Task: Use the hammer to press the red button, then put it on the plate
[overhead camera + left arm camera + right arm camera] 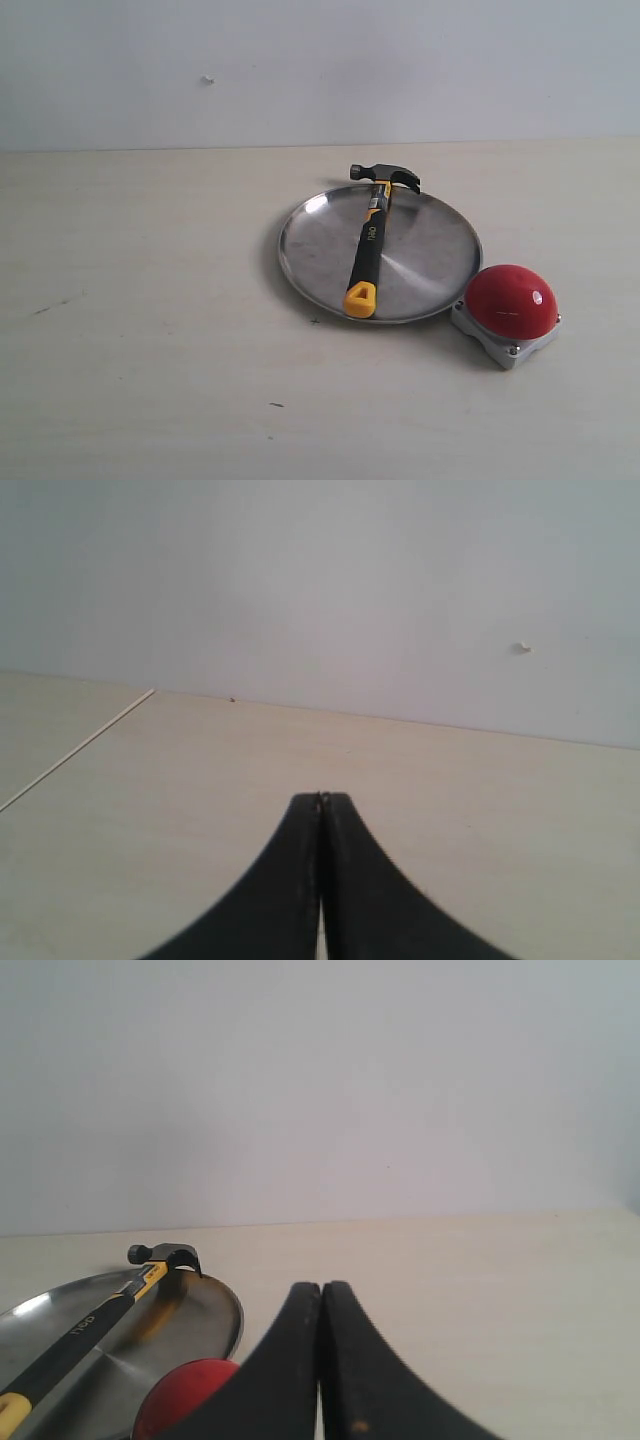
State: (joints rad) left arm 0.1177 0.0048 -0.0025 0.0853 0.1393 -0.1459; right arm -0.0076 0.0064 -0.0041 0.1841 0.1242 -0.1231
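The hammer lies across the silver plate, its dark head over the far rim and its yellow end near the front rim. Just to the right of the plate sits the red button on its grey base. Neither gripper shows in the exterior view. In the right wrist view my right gripper is shut and empty, with the red button, the plate and the hammer beside and ahead of it. My left gripper is shut and empty over bare table.
The pale tabletop runs back to a white wall. In the left wrist view a thin seam crosses the table on one side.
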